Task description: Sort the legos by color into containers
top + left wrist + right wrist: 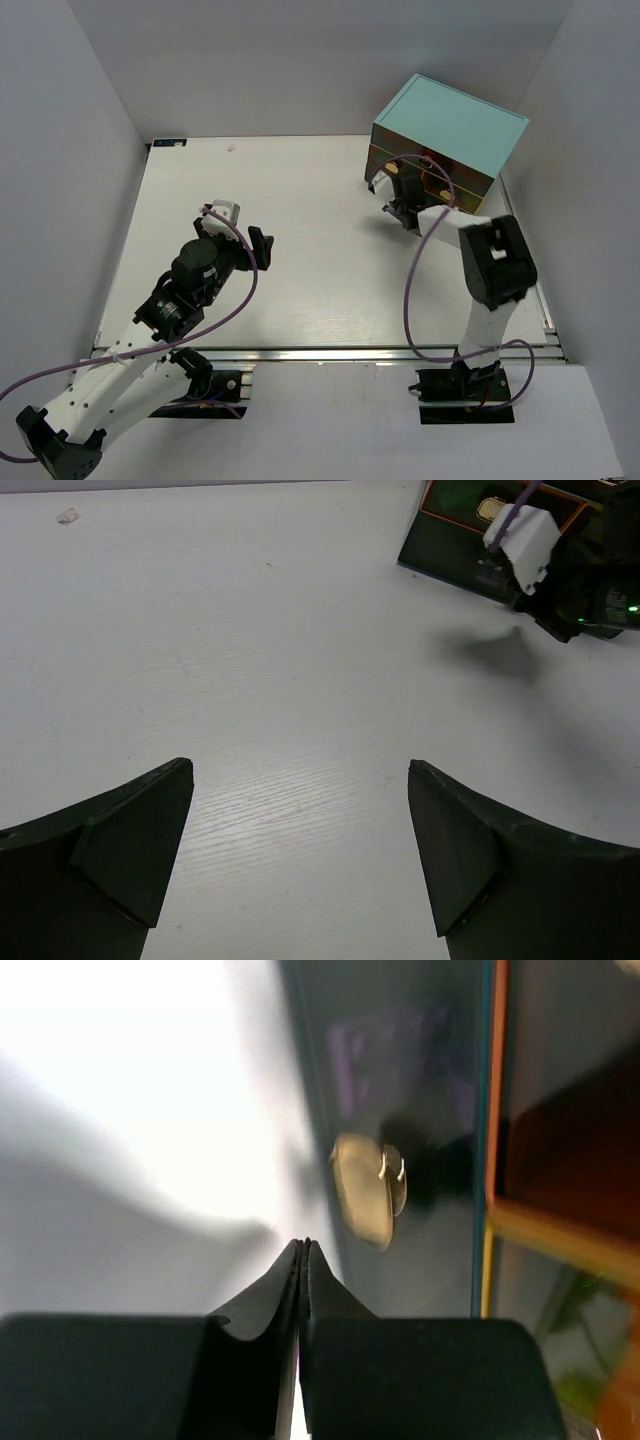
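Observation:
No legos show loose on the table in any view. The containers are smoky-brown drawers [437, 186] in the front of a cabinet with a light-blue top [450, 125] at the back right. My right gripper [395, 210] is shut and empty, its tips [303, 1246] just below and left of a tan knob [365, 1192] on a dark drawer face [400, 1110], without touching it. A purple blur [390, 1050] shows through that face; what it is I cannot tell. My left gripper [262, 248] hangs open over bare table at mid-left, fingers [140, 850] wide apart with nothing between.
White walls close in the table on three sides. A tiny pale scrap [67, 516] lies near the back edge. In the left wrist view the cabinet [450, 550] and the right arm's white wrist [525, 540] sit at the top right.

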Robot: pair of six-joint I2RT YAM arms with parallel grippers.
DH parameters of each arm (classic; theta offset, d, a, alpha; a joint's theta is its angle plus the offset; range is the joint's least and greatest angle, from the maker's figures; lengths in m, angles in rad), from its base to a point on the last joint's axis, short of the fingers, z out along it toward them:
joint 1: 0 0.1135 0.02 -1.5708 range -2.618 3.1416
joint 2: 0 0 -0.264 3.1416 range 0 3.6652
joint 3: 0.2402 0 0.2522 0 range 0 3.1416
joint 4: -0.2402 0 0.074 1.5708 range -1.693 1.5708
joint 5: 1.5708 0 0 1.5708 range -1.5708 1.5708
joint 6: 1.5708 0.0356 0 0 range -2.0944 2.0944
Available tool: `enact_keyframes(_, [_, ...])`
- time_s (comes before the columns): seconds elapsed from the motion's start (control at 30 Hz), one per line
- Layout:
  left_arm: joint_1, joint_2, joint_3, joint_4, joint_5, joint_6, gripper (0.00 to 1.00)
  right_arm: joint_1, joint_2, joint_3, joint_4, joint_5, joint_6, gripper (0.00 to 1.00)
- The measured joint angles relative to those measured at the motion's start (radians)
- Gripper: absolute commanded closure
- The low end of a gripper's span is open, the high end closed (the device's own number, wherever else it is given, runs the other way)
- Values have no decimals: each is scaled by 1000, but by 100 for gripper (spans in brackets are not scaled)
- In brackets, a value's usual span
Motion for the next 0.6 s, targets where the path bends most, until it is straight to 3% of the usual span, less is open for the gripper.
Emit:
enact_keyframes(0.03, [0, -2, 0, 0, 1, 0, 2, -1, -50, -25, -29, -47, 12, 87])
enact_keyframes(0.07, [0, -6, 0, 1, 3, 2, 2, -4, -114, -52, -69, -116, 36, 54])
enact_keyframes(0.17, [0, -23, -6, 3, 19, 9, 2, -8, -355, -93, -184, -325, 122, 11])
enact_keyframes(0.33, [0, -40, -18, 35, 104, 31, 2, -5, -665, -120, -201, -564, 281, 11])
enact_keyframes(0.6, [0, -37, -46, 76, 240, 73, 2, -7, -864, -298, -244, -714, 574, 12])
